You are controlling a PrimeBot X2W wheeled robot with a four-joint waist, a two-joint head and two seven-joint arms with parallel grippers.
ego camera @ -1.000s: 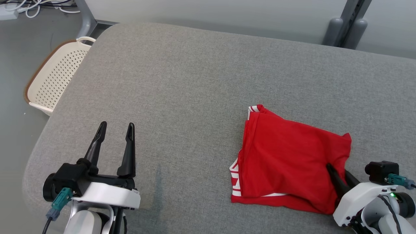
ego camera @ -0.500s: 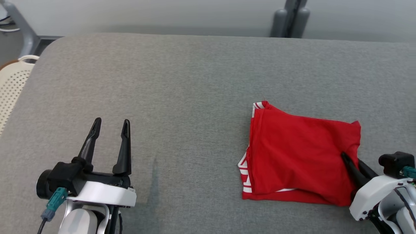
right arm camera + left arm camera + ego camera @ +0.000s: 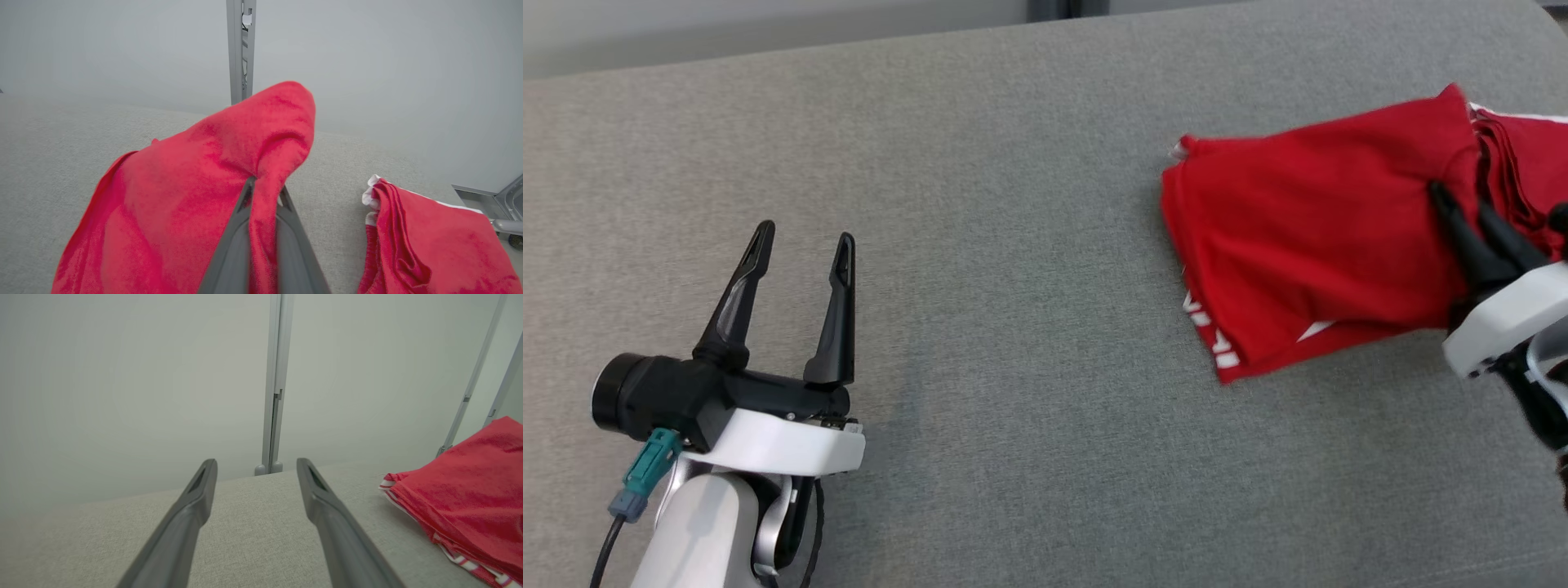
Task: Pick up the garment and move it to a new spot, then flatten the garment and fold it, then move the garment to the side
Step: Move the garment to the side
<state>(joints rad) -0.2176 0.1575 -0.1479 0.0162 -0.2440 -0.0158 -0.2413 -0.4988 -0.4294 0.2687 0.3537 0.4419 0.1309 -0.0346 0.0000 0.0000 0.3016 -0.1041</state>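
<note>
1. A grey upholstered bench (image 3: 1013,343) carries everything.
2. The red garment (image 3: 1307,220) (image 3: 470,498) (image 3: 184,183), folded, with white stripes along its lower left hem, is on the bench's right side, nearer the far edge than the near one.
3. The right gripper (image 3: 1458,200) (image 3: 265,185) is clamped on the garment's right-hand edge: its 2 dark fingers are pressed together with a ridge of red cloth pinched between them.
4. That pinched edge is raised off the bench, and the cloth peaks above the fingertips and drapes down to the left. In the left wrist view, the garment's left corner sits at bench level.
5. The left gripper (image 3: 806,233) (image 3: 255,461) hovers over the bench's near left area, well apart from the garment. Its fingers are spread wide and hold nothing.
6. A second heap of red cloth (image 3: 1523,163) (image 3: 429,245) with a white edge lies just beside the right gripper, towards the bench's right edge, with a strip of grey showing between it and the held garment.
</note>
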